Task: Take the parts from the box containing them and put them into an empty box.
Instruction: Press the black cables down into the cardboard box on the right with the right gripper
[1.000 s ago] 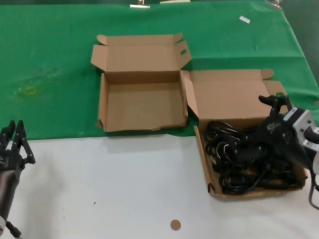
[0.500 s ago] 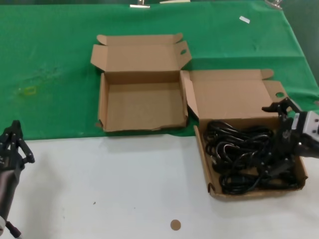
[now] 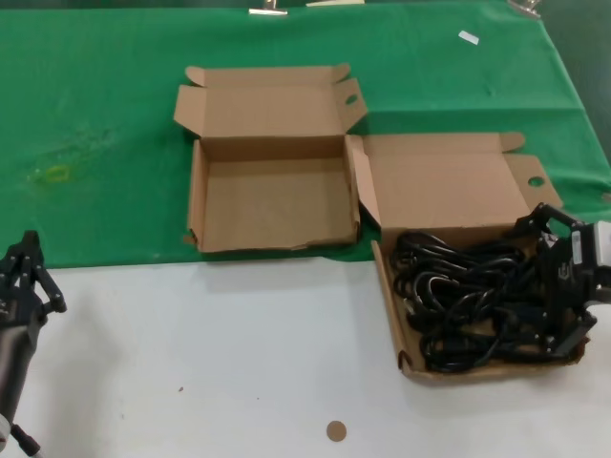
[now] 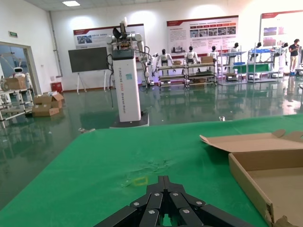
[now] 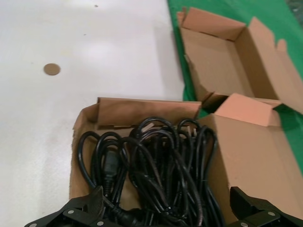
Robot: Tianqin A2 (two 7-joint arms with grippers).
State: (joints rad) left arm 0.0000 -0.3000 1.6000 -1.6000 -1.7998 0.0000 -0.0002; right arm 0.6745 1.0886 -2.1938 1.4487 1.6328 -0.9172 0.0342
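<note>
1. The parts (image 3: 473, 301) all lie tangled in the box containing them (image 3: 389, 286), at the right, straddling the edge of the green cloth (image 3: 95, 124) and the white table (image 3: 210, 363)
2. The empty box (image 3: 196, 205) sits just beside it, to its left and farther back on the cloth; its tray holds nothing, so no transfer shows as done
3. The right gripper (image 3: 554, 286) is down at the right end of the cord pile, its fingers spread wide over the cords and clasping nothing
4. The left gripper (image 3: 24, 277) is parked at the near left, fingers drawn together, holding nothing
5. Every cord bundle is left to move
</note>
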